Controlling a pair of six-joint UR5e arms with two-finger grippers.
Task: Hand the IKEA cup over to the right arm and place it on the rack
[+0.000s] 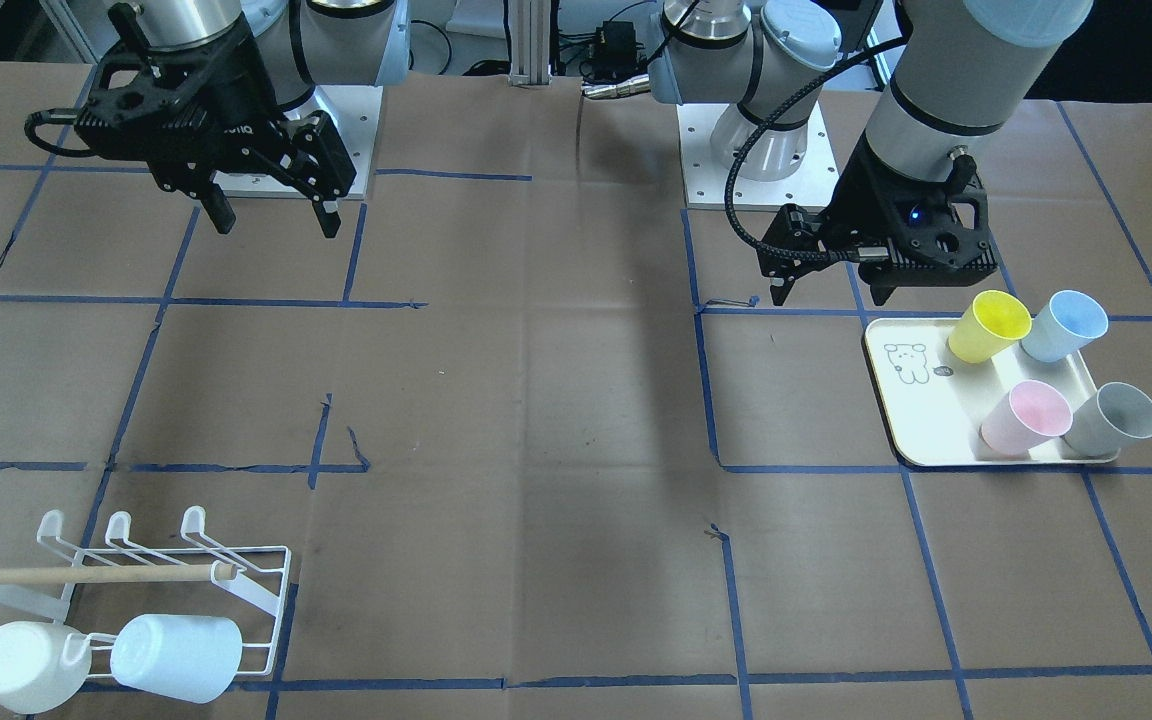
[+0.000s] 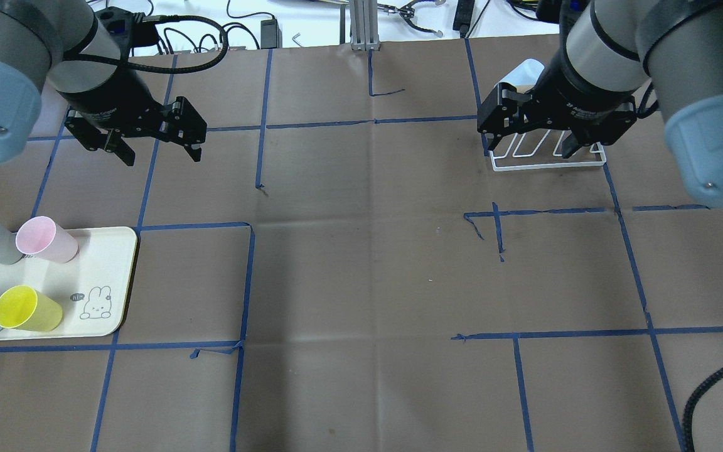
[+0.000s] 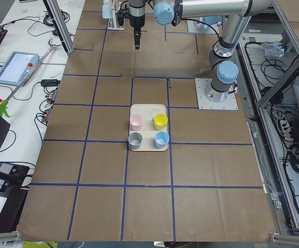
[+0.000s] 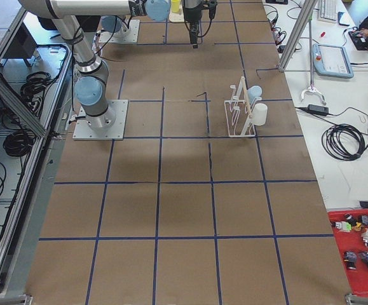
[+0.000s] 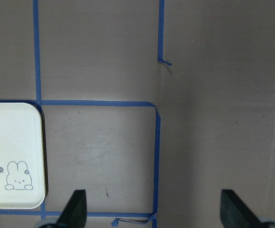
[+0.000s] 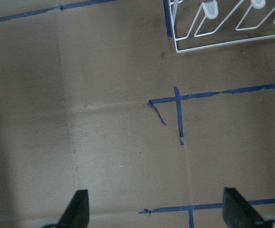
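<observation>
At the front view's lower left, your rack [image 1: 166,575] holds two cups [image 1: 176,655]; four cups [image 1: 988,325] stand on the tray [image 1: 911,420] at right. Left gripper [image 2: 162,154] and right gripper [image 1: 276,222] both hang spread wide, empty: handover not begun.

You've a cream tray [image 1: 921,425] with a grey-lined rabbit [image 1: 904,362] — on it a yellow cup [image 1: 988,327], blue cup [image 1: 1063,326], pink cup [image 1: 1026,417] and grey cup [image 1: 1113,419]. The rack [image 1: 194,523] is white, its dowel [image 1: 86,574] pale wood, its cups a white cup [image 1: 28,665] and an icy-blue cup [image 1: 176,656] — brown table [image 1: 536,400], blue tape [image 1: 708,400].
</observation>
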